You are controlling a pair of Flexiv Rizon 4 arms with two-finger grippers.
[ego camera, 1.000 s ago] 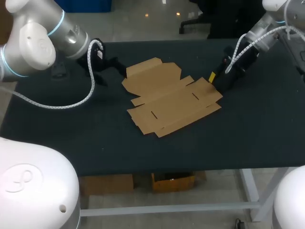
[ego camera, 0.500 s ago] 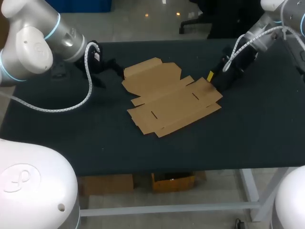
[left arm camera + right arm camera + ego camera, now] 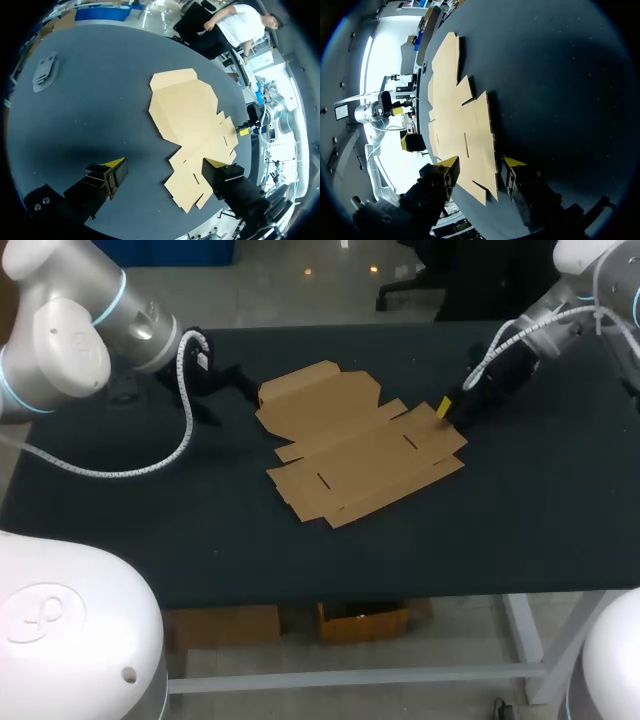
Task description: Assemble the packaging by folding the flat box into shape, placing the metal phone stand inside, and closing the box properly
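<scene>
1. Our head camera looks down from above and behind, over the whole table.
2. Our left wrist camera looks along the left claw, with the flat box ahead, well apart.
3. Our right wrist camera sits low, the box just ahead of the right claw.
4. All three views share the box.

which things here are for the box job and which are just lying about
For the job: flat cardboard box; grey metal piece, likely the phone stand.
Not part of it: the dark table under them.
</scene>
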